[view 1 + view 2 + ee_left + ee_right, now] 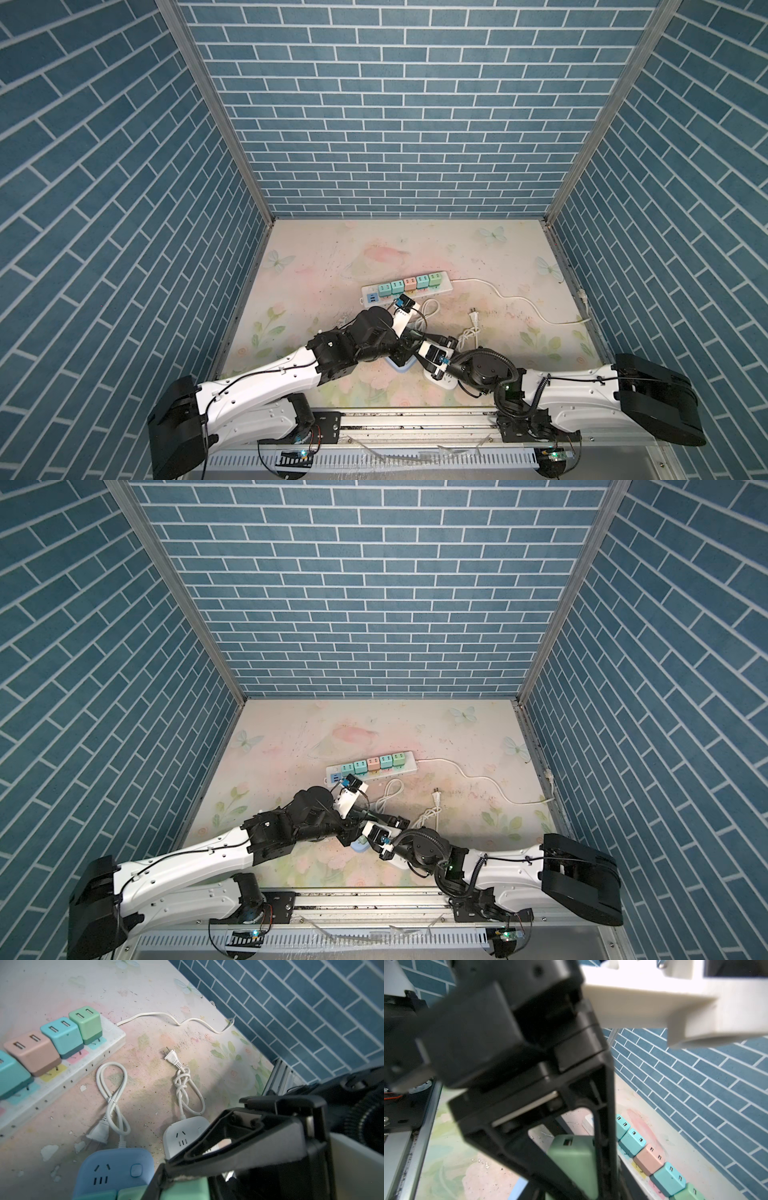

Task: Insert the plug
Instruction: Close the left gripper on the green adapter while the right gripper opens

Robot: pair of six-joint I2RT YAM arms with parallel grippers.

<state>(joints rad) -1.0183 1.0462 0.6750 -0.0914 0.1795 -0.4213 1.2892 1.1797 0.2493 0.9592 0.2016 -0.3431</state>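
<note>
You see your left claw (pixel 352 834) low over a pale blue block (pixel 360 848), the right claw (pixel 397 820) just beside it, a white power strip (pixel 409 766) carrying coloured adapters (pixel 374 764) well beyond both, a looped white cord (pixel 390 791) between claws and strip, and a loose plug (pixel 436 798) past the right claw.

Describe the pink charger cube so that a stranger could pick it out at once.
Find the long white power strip lying across the middle of the floral table. A row of five charger cubes stands plugged into it. The pink charger cube is the middle one, between two teal cubes, and the only pink one.
</note>
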